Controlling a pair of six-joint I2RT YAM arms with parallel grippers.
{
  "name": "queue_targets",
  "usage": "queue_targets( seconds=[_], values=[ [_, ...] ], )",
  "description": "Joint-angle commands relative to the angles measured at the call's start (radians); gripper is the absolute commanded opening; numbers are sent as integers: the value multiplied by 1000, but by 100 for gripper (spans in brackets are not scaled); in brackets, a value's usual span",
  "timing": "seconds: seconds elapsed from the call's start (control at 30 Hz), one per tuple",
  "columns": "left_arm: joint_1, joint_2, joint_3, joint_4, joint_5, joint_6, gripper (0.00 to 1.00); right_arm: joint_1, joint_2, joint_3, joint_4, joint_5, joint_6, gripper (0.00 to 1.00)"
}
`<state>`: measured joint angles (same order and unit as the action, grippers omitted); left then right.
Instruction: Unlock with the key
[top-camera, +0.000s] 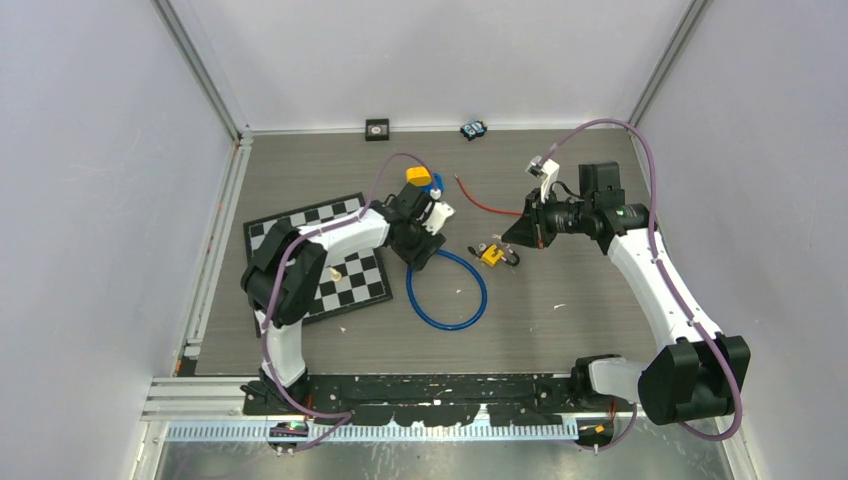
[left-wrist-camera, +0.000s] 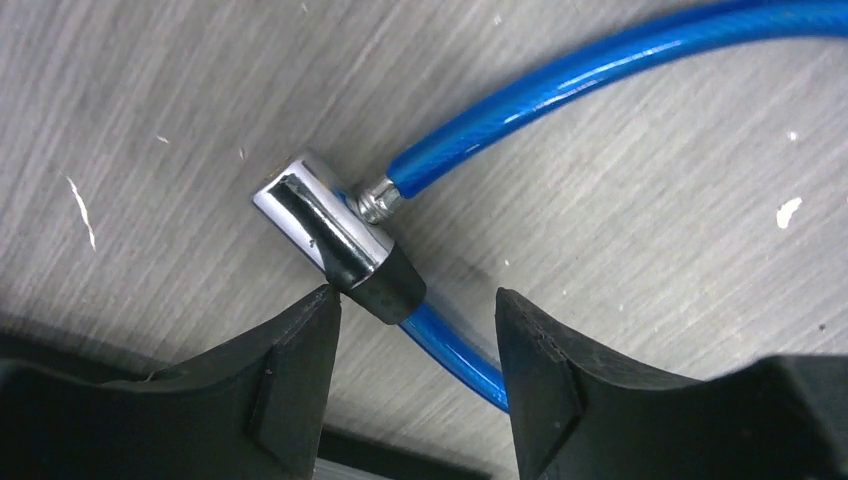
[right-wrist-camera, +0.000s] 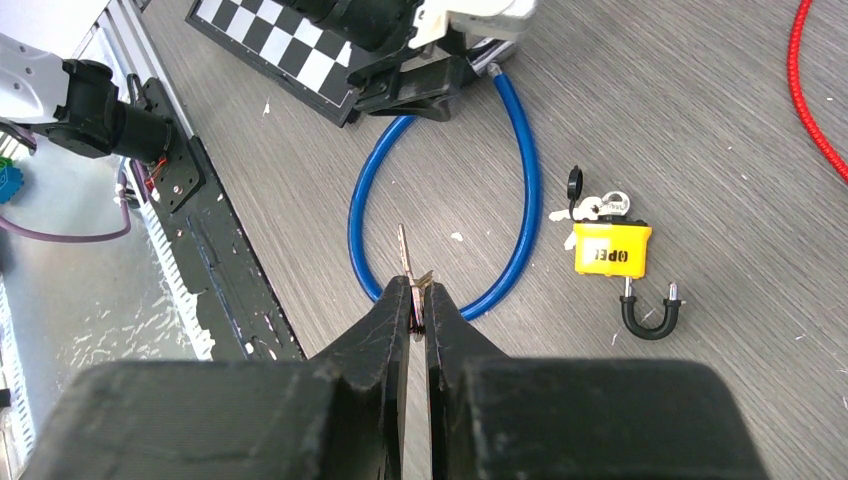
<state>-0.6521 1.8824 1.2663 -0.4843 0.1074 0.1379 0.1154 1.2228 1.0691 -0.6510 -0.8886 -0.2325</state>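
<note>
A chessboard lies at the left of the grey tabletop, with the left arm reaching across its far corner. Just past the board's right edge, the left pincer is low over the surface and released: its two black fingers stand apart on either side of the dark end of the lock head. The left fingertip is at that dark end, while a clear gap shows on the other side. The lock head is a short chrome barrel lying on the tabletop, and the blue cable joins it through a small metal collar at its side.

From there the cable runs in a closed loop toward the near edge. To the right of the loop and just beside it lies a yellow padlock. Its black shackle is turned out, with one leg at the body and the other ending free. Silvery keys lie at the padlock's opposite end. A red cord lies farther back.

Right of the padlock, the right pincer is raised above the tabletop. It is clenched on the key, whose thin blade sticks out past the fingertips toward the cable loop.
</note>
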Motion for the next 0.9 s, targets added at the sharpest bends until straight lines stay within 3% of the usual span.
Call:
queue_targets(
  seconds=[0.0, 0.13, 0.3, 0.47, 0.6, 0.87],
  values=[
    [0, 44, 67, 16, -66, -30, 60, -6, -26, 6, 32, -30, -8, 0],
    [-1, 56, 57, 11, -68, -58, 53, -6, -25, 6, 31, -29, -10, 0],
    [-1, 51, 31, 38, -86, -65, 51, -6, -20, 6, 31, -33, -10, 0],
    [3, 74, 47, 51, -100, -88, 63, -6, -22, 5, 32, -33, -10, 0],
    [5, 82, 52, 66, -130, -117, 65, -6, -22, 5, 33, -34, -10, 0],
    [7, 115, 68, 85, -124, -122, 56, -6, -21, 4, 32, -33, -11, 0]
  ],
)
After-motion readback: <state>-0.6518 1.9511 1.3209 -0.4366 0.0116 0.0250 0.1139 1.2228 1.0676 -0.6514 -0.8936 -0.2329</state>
